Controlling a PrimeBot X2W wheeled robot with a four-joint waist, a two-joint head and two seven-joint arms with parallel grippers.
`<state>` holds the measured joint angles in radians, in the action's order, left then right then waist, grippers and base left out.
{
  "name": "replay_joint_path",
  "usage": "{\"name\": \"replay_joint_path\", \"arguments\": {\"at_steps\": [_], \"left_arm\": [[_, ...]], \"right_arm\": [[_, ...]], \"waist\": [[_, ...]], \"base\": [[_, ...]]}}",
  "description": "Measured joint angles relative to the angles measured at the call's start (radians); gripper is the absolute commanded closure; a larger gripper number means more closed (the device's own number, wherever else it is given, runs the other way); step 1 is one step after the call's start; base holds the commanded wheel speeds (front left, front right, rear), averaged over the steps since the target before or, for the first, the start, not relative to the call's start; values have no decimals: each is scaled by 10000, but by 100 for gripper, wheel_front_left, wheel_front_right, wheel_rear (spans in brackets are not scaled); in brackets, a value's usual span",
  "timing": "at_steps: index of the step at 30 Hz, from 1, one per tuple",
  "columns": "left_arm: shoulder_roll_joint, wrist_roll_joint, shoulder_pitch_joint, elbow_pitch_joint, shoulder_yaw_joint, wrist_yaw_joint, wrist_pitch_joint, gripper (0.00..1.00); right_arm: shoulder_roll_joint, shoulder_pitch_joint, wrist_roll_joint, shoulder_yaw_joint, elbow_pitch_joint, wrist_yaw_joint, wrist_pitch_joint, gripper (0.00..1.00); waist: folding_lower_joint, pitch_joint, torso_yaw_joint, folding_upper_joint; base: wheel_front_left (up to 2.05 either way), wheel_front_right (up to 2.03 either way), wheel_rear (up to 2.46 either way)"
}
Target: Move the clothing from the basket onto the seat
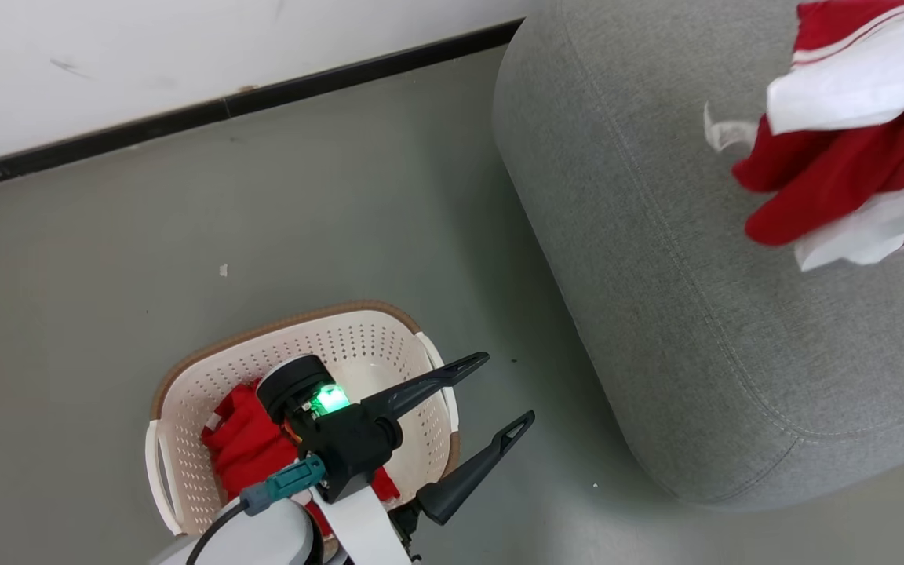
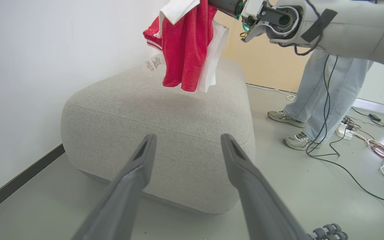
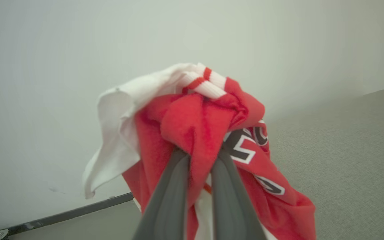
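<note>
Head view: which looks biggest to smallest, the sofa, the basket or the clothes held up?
1. sofa
2. basket and held clothes: about alike; the clothes hang nearer the camera and run off the edge, so unranked.

the seat [image 1: 656,275] is matt woven cloth; the basket [image 1: 213,384] is smooth perforated plastic; the clothing [image 3: 192,123] is soft fleecy fabric.

Red-white clothing [image 1: 813,169] above grey seat [image 1: 656,275]
</note>
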<state>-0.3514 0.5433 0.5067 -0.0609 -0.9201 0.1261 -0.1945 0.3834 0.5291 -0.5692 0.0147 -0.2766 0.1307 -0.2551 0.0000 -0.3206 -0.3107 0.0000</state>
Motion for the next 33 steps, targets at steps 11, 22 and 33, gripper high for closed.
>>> {"name": "replay_joint_path", "arguments": {"at_steps": [11, 22, 33], "left_arm": [[-94, -176, 597, -238, -146, 0, 188, 0], [-328, -174, 1026, -499, -217, 0, 387, 0], [-696, -174, 1405, -750, -213, 0, 497, 0]], "right_arm": [[52, 620, -75, -823, -224, 0, 0, 100], [276, 1569, -17, -1620, -176, 0, -2, 100], [88, 1912, 800, -2784, -1197, 0, -2, 100]], "waist": [[0, -836, 150, 0], [1, -1676, 286, 0], [0, -2502, 432, 0]], "base": [[0, 0, 0], [0, 0, 0], [0, 0, 0]]}}
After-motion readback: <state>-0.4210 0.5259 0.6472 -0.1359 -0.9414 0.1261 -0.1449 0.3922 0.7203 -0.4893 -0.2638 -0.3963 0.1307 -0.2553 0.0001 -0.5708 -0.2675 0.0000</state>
